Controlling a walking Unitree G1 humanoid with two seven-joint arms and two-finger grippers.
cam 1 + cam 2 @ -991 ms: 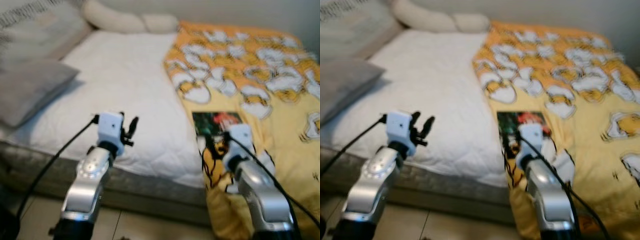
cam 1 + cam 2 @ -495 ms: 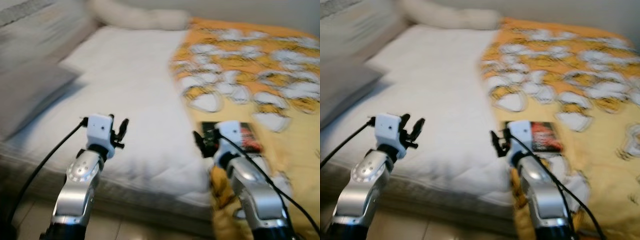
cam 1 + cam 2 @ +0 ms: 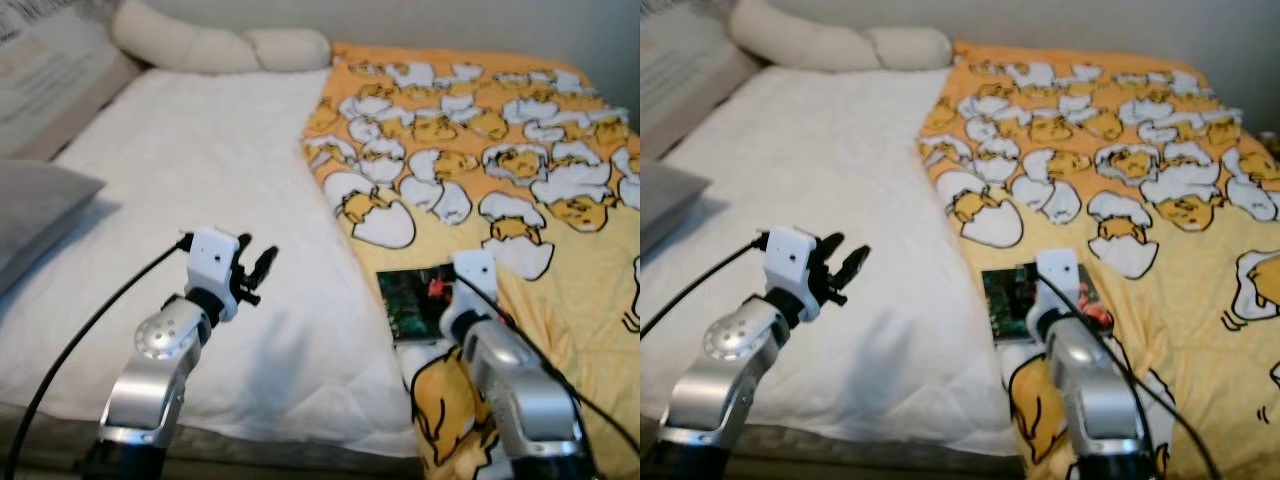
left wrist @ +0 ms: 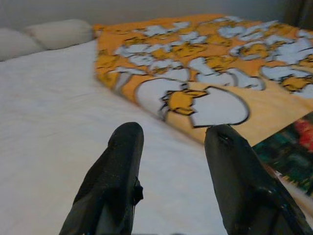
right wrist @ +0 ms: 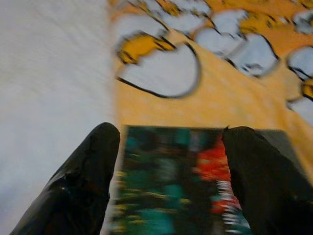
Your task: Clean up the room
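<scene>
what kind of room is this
Most likely a bedroom. The robot faces a bed with a white quilted mattress cover, a yellow blanket printed with egg cartoons, and cream pillows at the head. A dark book lies on the blanket.

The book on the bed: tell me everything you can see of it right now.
The book is thin and flat, with a dark green cover and a red patch; its print is too blurred to read. It lies face up on the yellow egg-print blanket, near that blanket's edge by the white sheet. The right gripper is open just above it, a black finger over each side of the cover. Contact cannot be made out.
</scene>
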